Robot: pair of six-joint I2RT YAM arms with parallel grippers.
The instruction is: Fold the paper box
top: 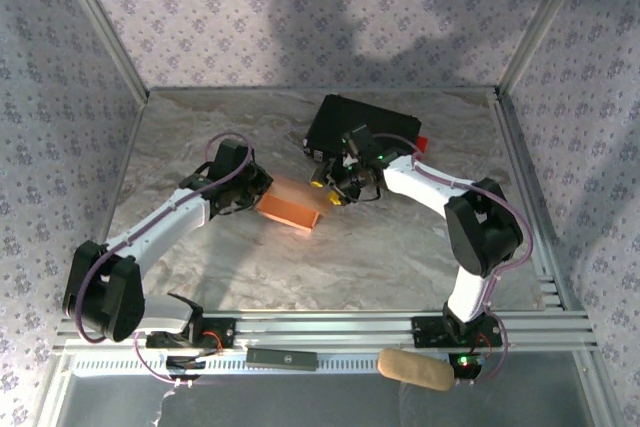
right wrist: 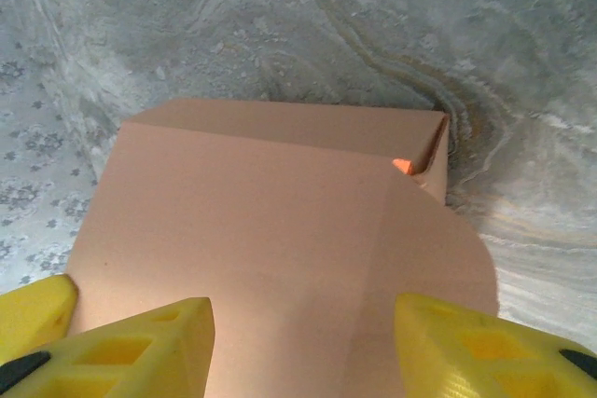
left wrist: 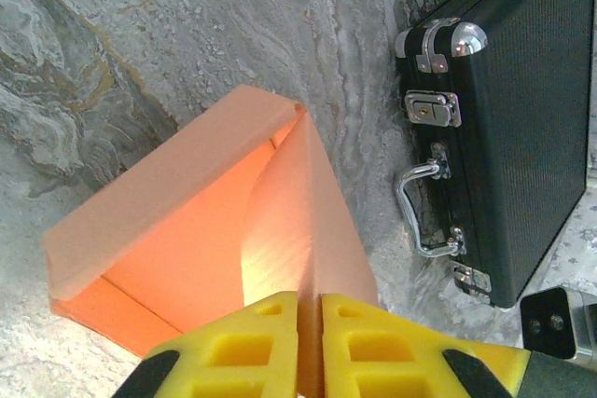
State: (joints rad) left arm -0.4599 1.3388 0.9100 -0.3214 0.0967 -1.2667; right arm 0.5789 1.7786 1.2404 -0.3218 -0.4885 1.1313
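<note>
Left gripper [left wrist: 310,314] pinches the paper box [left wrist: 177,230] wall; right gripper [right wrist: 303,333] gapes above it.

You've got open marble table [top: 330,267] on the near side of the paper box [top: 290,205], right down to the near edge. Behind it the black case [top: 362,127] walls off the back right, and the right gripper [top: 328,190] hangs between case and box. The left gripper [top: 255,199] blocks the box's left end.
</note>
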